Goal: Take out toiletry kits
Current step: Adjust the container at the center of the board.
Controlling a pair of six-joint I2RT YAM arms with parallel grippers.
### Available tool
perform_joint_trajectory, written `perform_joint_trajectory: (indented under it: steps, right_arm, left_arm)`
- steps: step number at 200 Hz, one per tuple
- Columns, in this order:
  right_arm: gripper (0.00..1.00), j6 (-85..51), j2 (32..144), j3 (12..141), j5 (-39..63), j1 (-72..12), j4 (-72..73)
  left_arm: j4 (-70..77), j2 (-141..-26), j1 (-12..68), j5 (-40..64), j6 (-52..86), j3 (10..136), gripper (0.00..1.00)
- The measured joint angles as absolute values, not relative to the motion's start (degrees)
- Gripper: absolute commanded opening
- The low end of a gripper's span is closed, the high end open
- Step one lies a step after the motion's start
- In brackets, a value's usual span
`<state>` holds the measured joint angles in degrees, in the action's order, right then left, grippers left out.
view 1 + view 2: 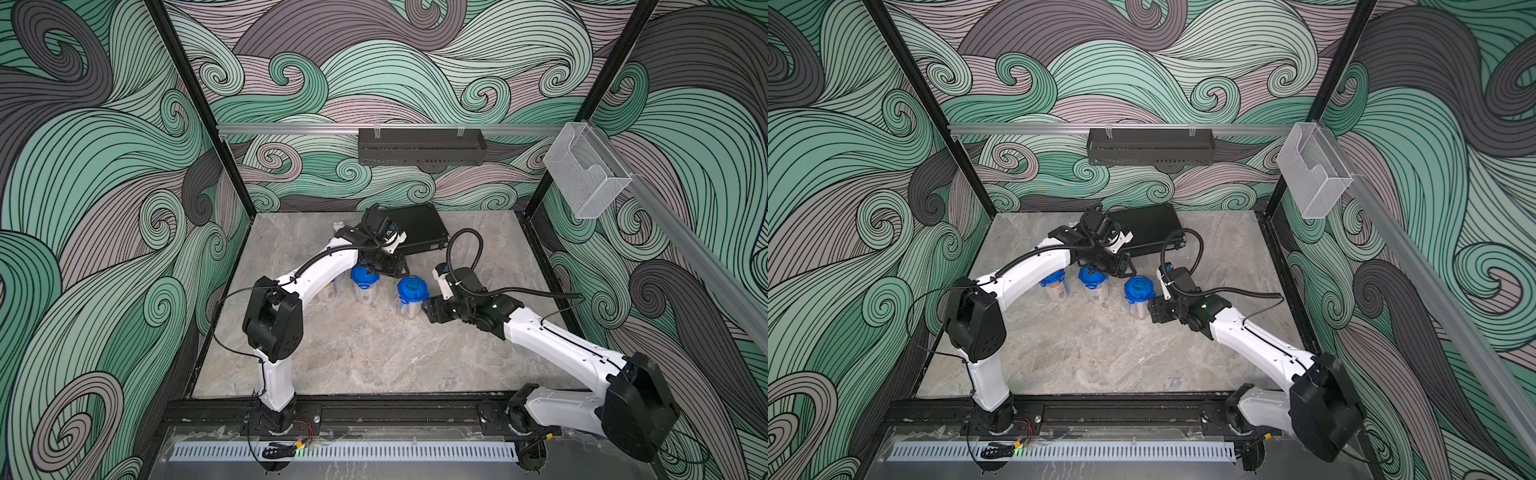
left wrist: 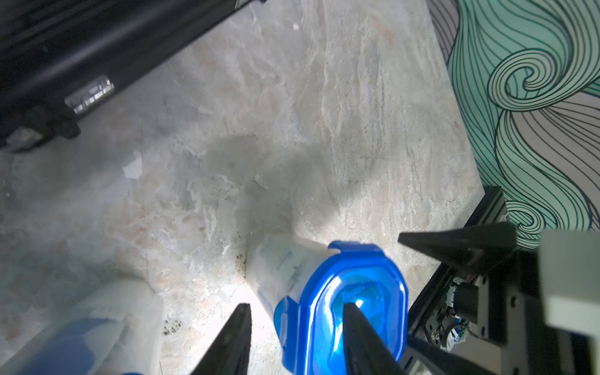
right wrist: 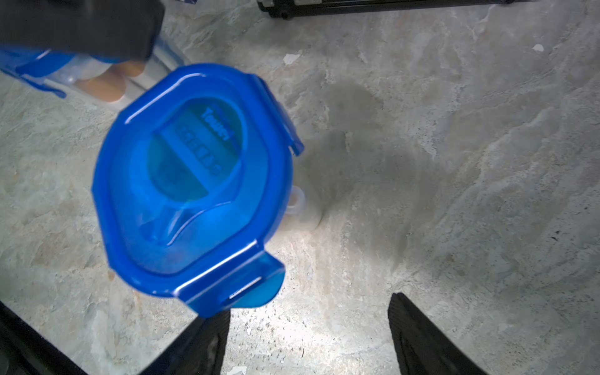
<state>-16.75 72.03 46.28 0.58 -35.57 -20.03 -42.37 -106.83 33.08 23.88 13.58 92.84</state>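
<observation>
Tumblers [image 1: 409,308]: clear bodies, translucent blue lids [image 3: 194,168]. Briefcase [image 1: 419,226]: plain black. Table [image 1: 374,353]: grey-beige marble veining. Walls [image 1: 374,62]: teal, mint and grey wave swirls with black line-work. Wall shelf [image 1: 419,147]: black.

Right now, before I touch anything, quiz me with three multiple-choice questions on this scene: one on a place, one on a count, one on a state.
1. Where does the black briefcase lie?
A. At the back of the table
B. At the table's front edge
C. At the table's left edge

2. How many blue-lidded tumblers stand on the table?
A. Two
B. Three
C. Five

3. How do the right gripper's jaws stand?
A. Shut on a lid
B. Shut on nothing
C. Open, nothing between them

Answers:
1 A: it lies behind the tumblers, near the back wall.
2 B: a top view shows three standing side by side.
3 C: the right wrist view shows bare table between its fingers.
</observation>
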Motion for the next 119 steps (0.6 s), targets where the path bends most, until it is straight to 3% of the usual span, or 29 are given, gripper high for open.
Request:
perform_joint_trajectory:
  steps: [119]
  right_arm:
    - [0.78,-16.1,76.8,49.1,8.9,-25.0,-19.0]
  left_arm:
    - [-40.7,-99.4,37.3,25.8,16.3,83.4,0.51]
